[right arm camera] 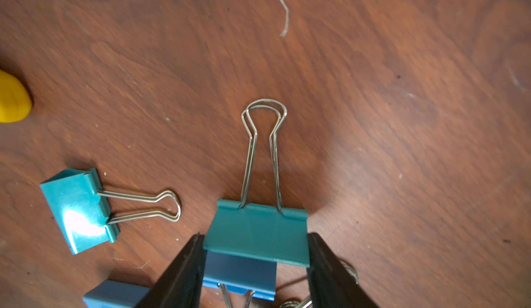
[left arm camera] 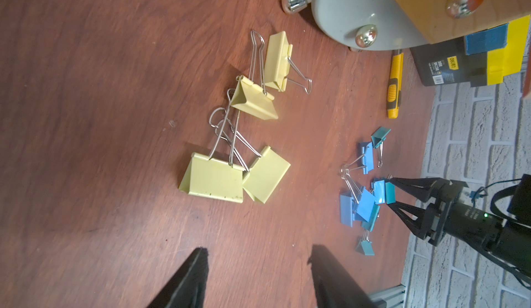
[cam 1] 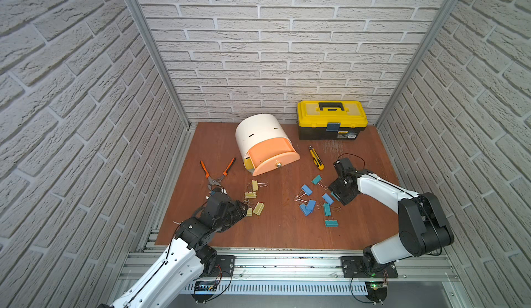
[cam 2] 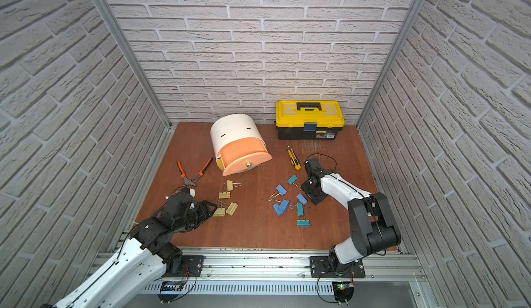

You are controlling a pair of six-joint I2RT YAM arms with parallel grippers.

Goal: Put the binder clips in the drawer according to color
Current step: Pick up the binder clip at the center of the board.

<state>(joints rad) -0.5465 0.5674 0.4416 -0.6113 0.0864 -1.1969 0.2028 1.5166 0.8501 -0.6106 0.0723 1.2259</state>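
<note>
right gripper (right arm camera: 255,263) clamped on a teal binder clip (right arm camera: 258,234), low over the table (right arm camera: 373,91) beside the blue clips (cam 1: 309,203). left gripper (left arm camera: 258,277) open, empty, near the yellow clips (left arm camera: 212,177). drawer (cam 1: 273,160): peach front pulled out.

Yellow-and-black toolbox (cam 1: 332,119) by back wall, utility knife (cam 1: 316,157), orange-handled pliers (cam 1: 217,173), perhaps open, wooden tabletop (cam 1: 275,234)
</note>
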